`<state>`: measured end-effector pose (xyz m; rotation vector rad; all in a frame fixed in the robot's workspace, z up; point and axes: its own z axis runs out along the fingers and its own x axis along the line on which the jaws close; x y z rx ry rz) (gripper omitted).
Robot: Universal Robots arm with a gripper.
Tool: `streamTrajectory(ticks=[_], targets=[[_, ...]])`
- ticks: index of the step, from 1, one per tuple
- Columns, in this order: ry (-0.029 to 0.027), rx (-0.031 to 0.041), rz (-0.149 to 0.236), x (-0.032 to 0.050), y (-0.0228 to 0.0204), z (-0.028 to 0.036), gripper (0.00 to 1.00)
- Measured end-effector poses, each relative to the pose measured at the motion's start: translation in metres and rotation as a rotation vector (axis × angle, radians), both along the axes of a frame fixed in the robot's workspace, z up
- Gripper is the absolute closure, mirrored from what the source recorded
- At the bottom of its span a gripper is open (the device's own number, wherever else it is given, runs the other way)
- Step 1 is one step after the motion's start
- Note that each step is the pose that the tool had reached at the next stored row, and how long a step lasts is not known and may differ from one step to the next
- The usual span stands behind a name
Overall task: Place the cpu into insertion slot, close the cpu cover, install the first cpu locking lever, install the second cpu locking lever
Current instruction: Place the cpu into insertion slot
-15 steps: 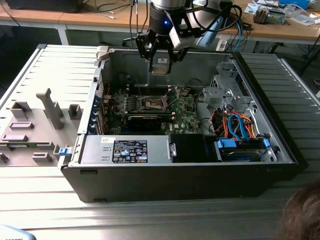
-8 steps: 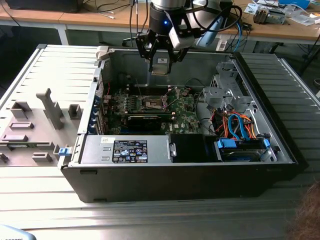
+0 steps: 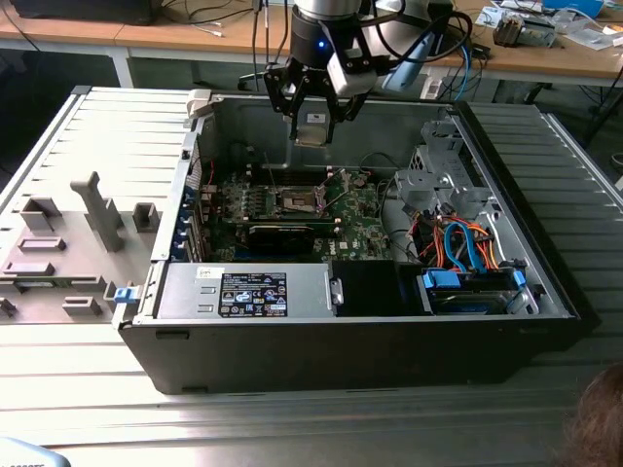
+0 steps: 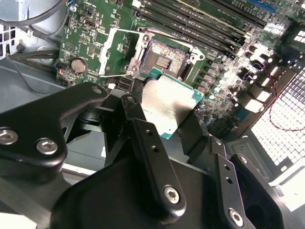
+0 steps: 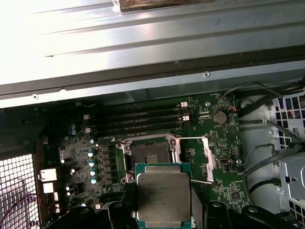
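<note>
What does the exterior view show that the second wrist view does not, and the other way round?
Exterior view adds: the whole open computer case, a grey fixture tray at the exterior view's left, orange and blue cables. Second wrist view adds: a round coin battery on the board. Both: the tool gripping the cpu above the empty socket.

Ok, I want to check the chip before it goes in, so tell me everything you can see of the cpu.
The cpu is a flat square chip with a pale silver-grey metal lid on a thin green board that shows as a rim. Its lid faces the wrist cameras. The gripper holds it, with black fingers clamping two opposite sides. It hangs in the air above the motherboard, near the open socket, and appears to touch nothing else. In the exterior view it is high over the open computer case.
</note>
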<state>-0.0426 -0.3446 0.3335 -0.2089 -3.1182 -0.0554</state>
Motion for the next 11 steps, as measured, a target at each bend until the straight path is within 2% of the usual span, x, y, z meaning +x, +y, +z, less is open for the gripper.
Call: streamTrajectory(ticks=[11], targets=[[0.0000,0.0000,-0.032,0.0000,0.0000,-0.0007,0.45]])
